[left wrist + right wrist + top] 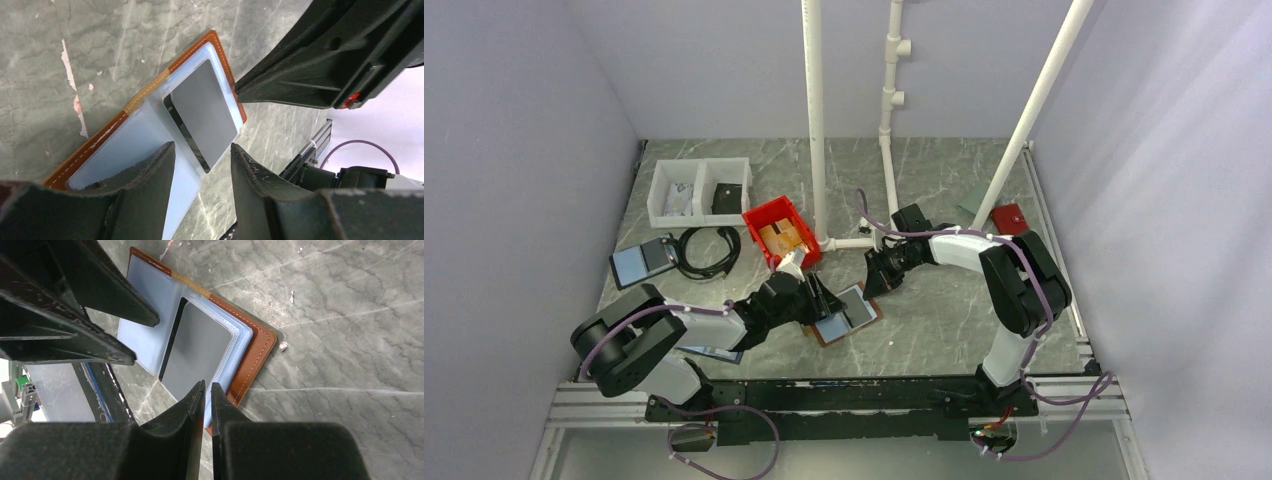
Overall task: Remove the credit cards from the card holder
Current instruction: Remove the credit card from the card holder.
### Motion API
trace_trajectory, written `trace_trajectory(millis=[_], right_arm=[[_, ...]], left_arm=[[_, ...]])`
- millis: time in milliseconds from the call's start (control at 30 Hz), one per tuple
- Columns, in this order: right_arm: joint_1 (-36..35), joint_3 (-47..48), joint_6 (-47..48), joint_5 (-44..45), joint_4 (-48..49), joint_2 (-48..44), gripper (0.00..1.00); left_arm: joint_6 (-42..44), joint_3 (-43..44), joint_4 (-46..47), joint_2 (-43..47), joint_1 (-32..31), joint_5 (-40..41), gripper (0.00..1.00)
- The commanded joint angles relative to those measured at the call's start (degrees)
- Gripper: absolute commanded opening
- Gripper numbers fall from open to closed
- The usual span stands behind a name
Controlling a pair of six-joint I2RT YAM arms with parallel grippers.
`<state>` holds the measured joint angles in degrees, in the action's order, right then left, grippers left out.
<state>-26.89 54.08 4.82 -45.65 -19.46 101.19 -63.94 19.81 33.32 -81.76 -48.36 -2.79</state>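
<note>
The brown card holder (856, 318) lies open on the grey marbled table, showing pale blue sleeves (127, 145) and a dark grey card (205, 112) sticking partly out of its pocket. My left gripper (202, 150) is open, its fingertips either side of the card's near corner. I cannot tell if it touches the card. My right gripper (205, 386) is nearly shut, with only a thin slit between its tips. They rest at the sleeve edge (227, 367) next to the brown border (252, 360), with nothing seen between them. In the top view both grippers meet over the holder, left (824, 300) and right (871, 282).
A red bin (781, 230), a white two-compartment tray (701, 190) and a black cable coil (707, 250) stand at the back left. A blue-faced folder (642, 262) lies left of the cable. White pipes (816, 120) rise behind the holder. A red item (1009, 217) lies at the back right.
</note>
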Motion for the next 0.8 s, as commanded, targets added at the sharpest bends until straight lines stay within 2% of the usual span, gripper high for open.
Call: trace_trajectory(millis=[0, 433, 500, 633, 767], right_arm=[[-0.35, 2.03, -0.68, -2.46, 0.66, 0.31, 0.12], [-0.35, 2.49, -1.07, -2.38, 0.24, 2.01, 0.12], [-0.41, 2.83, -1.04, -2.59, -0.09, 2.65, 0.12], [-0.38, 3.09, -1.12, -2.2, -0.61, 3.77, 0.11], [-0.41, 3.3, -1.06, -1.67, -0.97, 4.48, 0.11]], left_arm=[[-1.52, 0.21, 5.21, -2.34, -0.18, -1.01, 0.48], [-5.58, -1.08, 6.95, -5.52, -0.23, 0.6, 0.48], [-6.12, -1.03, 6.01, -5.52, -0.18, 1.35, 0.43], [-6.47, -0.45, 4.64, -6.09, -0.2, 1.48, 0.42], [-7.76, -1.29, 7.57, -7.84, -0.21, 1.69, 0.42]])
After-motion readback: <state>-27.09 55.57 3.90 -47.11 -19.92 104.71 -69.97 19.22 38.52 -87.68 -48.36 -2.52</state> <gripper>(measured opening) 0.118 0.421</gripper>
